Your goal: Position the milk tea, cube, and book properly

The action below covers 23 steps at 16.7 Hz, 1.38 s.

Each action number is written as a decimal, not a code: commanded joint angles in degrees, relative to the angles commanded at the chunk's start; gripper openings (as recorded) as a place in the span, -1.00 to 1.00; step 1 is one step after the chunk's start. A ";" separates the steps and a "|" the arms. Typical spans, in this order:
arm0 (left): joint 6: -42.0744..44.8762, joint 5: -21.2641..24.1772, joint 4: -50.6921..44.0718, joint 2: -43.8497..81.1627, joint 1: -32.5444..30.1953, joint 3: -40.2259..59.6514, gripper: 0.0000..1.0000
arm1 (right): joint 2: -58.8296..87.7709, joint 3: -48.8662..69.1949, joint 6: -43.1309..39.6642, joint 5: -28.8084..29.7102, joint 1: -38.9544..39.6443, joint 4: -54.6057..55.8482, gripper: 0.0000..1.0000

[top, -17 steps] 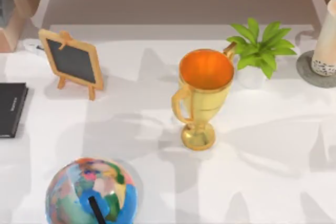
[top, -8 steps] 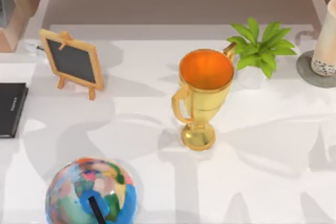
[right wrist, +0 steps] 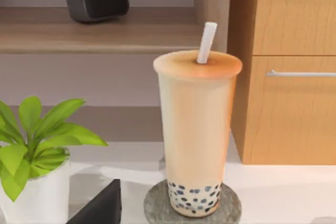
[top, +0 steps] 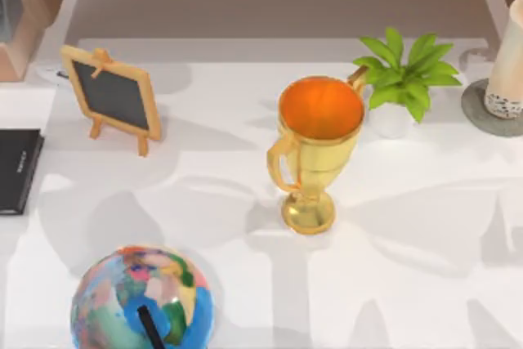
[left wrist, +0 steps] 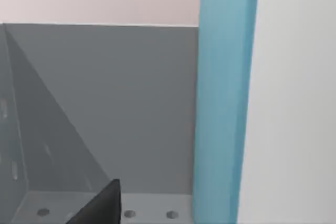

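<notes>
- At the right edge of the table, the milk tea is seen upright on a round grey coaster; in the right wrist view it stands centred on that coaster, straw up, with nothing gripping it.
- Right gripper: one dark finger is noted just short of the coaster; whether the jaws are open or shut cannot be told.
- Left gripper: a dark finger is seen inside a grey metal stand, beside the upright teal-blue book; contact with the book and the jaw state cannot be told.
- Step judged: cup and book appear placed. Cube placement is judged to remain, which calls for finding the cube and closing on it squarely.
- Around: gold trophy mid-table, potted plant near the cup, small chalkboard, thin black book, globe.
- Trophy and plant are judged to be the likely obstacles to any reach across the centre.
</notes>
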 joint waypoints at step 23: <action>-0.03 -0.62 -1.44 2.81 -0.66 4.26 -1.00 | 0.00 0.00 0.00 0.00 0.00 0.00 1.00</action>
